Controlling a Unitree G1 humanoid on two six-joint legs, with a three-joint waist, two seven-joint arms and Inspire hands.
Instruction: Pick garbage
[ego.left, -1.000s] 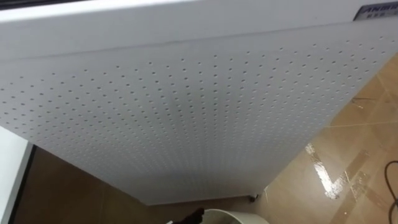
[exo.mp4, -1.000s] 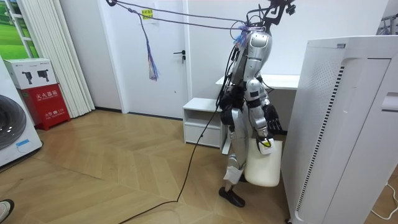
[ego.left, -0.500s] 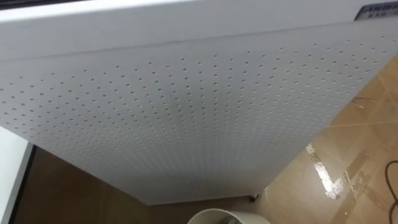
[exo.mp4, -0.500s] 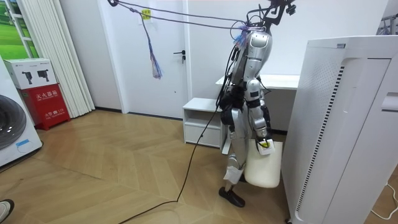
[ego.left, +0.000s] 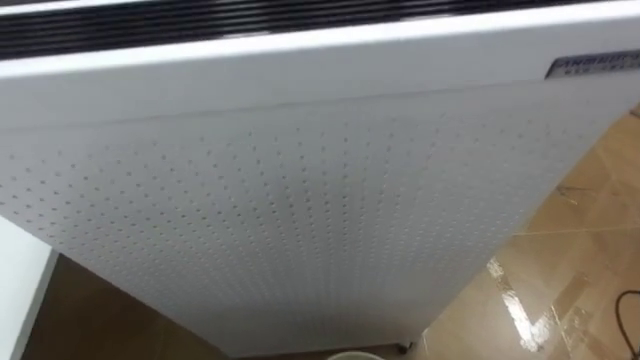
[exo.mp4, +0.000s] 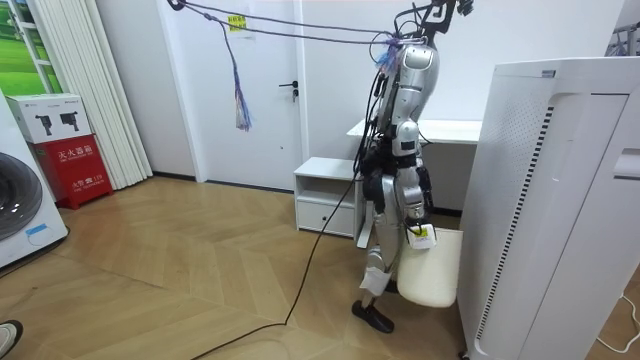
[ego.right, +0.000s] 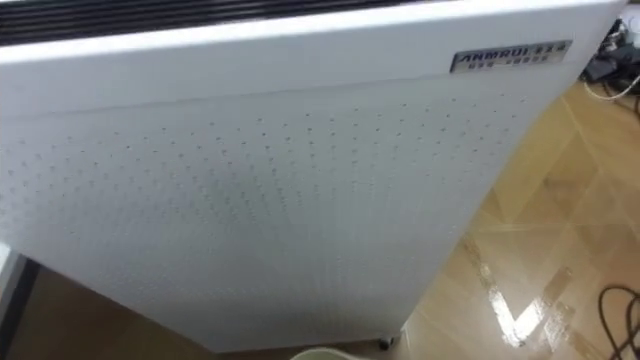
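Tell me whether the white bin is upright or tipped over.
Upright. In the room view the white bin stands with its rim at the top, between the robot and the tall white unit.

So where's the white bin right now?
The white bin is low in the room view, between the robot and the tall white cabinet at that view's right.

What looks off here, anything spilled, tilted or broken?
Nothing stands out. The white bin is at the robot's right hand, close beside the tall white perforated unit; I see nothing spilled or damaged.
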